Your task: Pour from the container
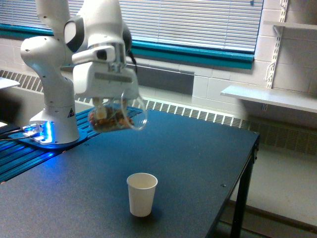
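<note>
The container (118, 116) is a clear plastic jar with brown nut-like pieces inside. It hangs tilted in the air, its mouth turned toward the exterior view's right. My gripper (110, 103) is shut on it from above, and the white hand leaves the jar's open top in view. A small white paper cup (141, 194) stands upright on the dark table (198, 158), below the jar and a little to its right. The jar's mouth is well above the cup's rim, and nothing is falling from it.
The arm's white base (53, 114) stands at the exterior view's left on a blue ribbed plate (99, 119). The table's right edge (250, 163) drops to the floor. A white shelf (270, 96) juts from the wall at the right.
</note>
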Motion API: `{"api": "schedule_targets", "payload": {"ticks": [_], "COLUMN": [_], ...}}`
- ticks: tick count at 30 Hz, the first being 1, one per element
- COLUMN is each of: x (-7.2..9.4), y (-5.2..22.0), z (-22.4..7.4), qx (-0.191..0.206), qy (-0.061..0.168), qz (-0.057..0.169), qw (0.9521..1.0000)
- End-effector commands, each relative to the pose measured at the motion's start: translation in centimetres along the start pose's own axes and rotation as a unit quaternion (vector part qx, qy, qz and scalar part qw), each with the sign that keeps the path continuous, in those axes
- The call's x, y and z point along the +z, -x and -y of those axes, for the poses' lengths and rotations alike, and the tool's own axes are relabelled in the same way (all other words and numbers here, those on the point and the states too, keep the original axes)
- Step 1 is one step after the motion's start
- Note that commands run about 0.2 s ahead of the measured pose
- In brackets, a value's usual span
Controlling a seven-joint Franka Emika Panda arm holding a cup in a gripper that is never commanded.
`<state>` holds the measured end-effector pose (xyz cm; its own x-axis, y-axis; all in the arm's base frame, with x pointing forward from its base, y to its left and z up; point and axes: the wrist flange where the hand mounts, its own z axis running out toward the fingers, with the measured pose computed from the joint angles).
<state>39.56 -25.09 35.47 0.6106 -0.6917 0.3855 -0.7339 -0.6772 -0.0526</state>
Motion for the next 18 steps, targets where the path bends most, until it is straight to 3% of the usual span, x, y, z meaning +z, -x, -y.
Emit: {"api": "schedule_targets", "payload": {"ticks": [1, 18], "x": [0.1, 2.0], "y": [0.9, 2.6], "z": [-1.3, -1.5], "qx": [-0.012, -0.013], "qy": [0.014, 0.049], "qz": [0.000, 0.007], "qw": [0.9998, 0.9987]}}
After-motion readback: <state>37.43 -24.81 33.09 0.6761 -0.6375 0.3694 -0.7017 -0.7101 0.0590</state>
